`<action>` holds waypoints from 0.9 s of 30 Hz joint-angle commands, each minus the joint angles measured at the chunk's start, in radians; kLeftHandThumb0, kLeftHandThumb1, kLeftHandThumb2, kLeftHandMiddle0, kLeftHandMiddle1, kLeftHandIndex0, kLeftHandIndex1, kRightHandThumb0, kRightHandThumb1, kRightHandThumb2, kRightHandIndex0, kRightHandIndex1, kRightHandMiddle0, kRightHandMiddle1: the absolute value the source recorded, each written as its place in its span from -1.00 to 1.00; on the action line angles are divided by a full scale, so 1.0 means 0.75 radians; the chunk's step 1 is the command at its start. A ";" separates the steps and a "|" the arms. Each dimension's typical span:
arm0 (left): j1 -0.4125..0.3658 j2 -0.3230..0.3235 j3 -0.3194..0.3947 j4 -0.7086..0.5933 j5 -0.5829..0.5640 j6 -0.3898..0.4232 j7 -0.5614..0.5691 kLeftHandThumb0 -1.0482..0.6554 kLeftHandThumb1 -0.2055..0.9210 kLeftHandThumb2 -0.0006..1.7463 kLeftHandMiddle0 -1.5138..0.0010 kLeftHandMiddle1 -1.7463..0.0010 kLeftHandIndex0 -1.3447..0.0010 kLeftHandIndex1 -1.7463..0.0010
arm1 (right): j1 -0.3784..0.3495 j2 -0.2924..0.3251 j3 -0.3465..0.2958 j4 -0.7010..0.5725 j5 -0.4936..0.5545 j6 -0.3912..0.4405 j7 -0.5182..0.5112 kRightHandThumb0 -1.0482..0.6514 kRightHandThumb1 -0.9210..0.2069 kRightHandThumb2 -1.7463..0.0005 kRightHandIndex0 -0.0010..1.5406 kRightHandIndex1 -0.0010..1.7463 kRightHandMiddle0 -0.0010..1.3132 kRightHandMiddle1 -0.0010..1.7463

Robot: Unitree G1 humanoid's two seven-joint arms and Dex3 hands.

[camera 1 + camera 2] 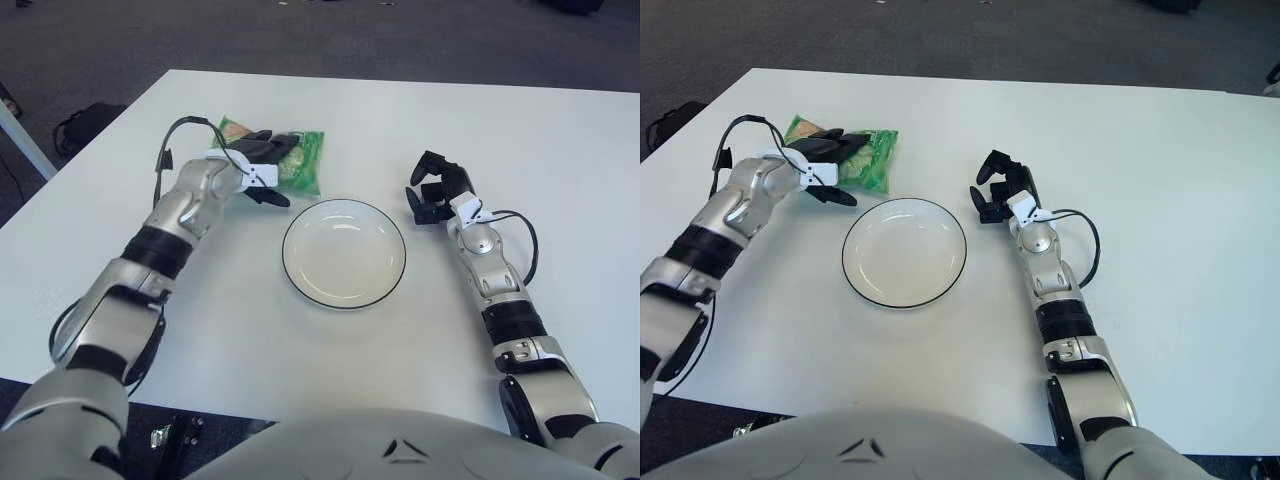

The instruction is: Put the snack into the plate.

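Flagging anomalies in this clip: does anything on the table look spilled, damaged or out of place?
Nothing stands out. The green snack bag lies intact on the table with the left robot hand on it; the plate is upright and bare. The right robot hand shows beside the plate's right.

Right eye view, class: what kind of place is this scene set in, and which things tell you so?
Probably an office or lab: a plain white table on dark carpet, bearing only a white plate and a green snack bag for a test.
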 commanded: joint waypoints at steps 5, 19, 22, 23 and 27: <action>-0.112 -0.036 -0.133 0.395 0.128 -0.070 0.139 -0.94 0.54 -0.58 1.00 1.00 1.00 0.99 | 0.130 0.007 0.029 0.100 -0.024 0.119 0.028 -0.35 0.14 -0.56 0.71 1.00 -0.02 1.00; -0.204 -0.181 -0.161 0.849 0.130 0.029 0.664 -0.93 0.54 -0.46 0.97 0.92 1.00 0.75 | 0.155 0.001 0.044 0.035 -0.037 0.149 0.036 -0.35 0.13 -0.55 0.70 1.00 -0.02 1.00; -0.194 -0.201 -0.116 0.869 0.076 0.028 0.751 -0.63 0.13 -0.15 0.99 0.34 1.00 0.42 | 0.160 -0.002 0.048 0.016 -0.040 0.163 0.039 -0.35 0.13 -0.55 0.70 1.00 -0.02 1.00; -0.193 -0.206 -0.107 0.877 0.064 0.024 0.773 -0.49 -0.01 -0.02 0.99 0.00 1.00 0.24 | 0.162 -0.002 0.049 0.010 -0.041 0.168 0.041 -0.35 0.13 -0.55 0.70 1.00 -0.02 1.00; -0.185 -0.214 -0.089 0.904 0.033 -0.004 0.859 -0.17 -0.31 0.28 1.00 -0.68 1.00 -0.30 | 0.164 -0.006 0.055 -0.003 -0.045 0.180 0.047 -0.35 0.13 -0.55 0.70 1.00 -0.02 1.00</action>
